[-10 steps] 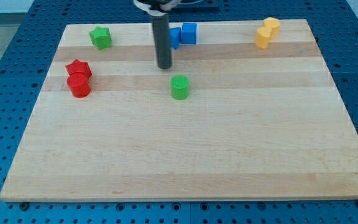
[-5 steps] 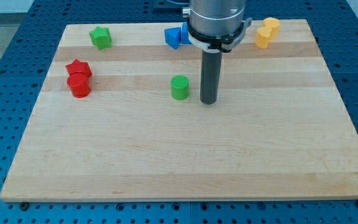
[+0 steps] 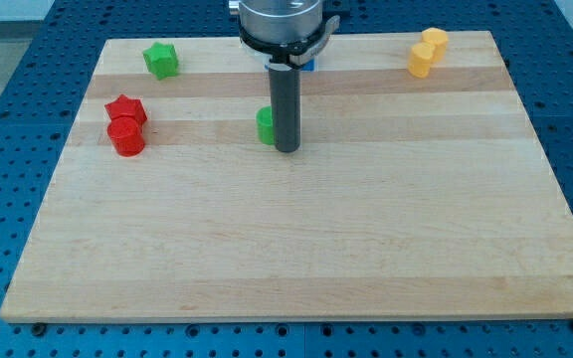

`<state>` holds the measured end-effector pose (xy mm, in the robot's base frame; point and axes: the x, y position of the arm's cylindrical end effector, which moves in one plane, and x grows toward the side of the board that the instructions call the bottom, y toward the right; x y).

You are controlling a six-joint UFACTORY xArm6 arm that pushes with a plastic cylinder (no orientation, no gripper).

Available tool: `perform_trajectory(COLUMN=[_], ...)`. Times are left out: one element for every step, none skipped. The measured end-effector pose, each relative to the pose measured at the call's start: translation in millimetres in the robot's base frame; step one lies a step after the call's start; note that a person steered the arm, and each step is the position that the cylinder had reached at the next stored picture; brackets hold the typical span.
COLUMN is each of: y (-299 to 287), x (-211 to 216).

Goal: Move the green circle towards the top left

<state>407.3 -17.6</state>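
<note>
The green circle sits near the middle of the wooden board, in its upper half. It is partly hidden behind my rod. My tip stands right against the circle's lower right side. A green star lies at the board's top left.
A red star and a red circle sit together at the left edge. Two yellow blocks lie at the top right. A blue block shows just behind my rod at the top centre.
My tip swung from above the green circle to its right, then moved left against it. The circle has shifted a little up and to the left.
</note>
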Motion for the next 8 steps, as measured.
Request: perform_trajectory(y=[-6,-16,-29,-38,-52,-75,-98,-115], x=[-11,-25,-40,-57,-75,-84,-98,-111])
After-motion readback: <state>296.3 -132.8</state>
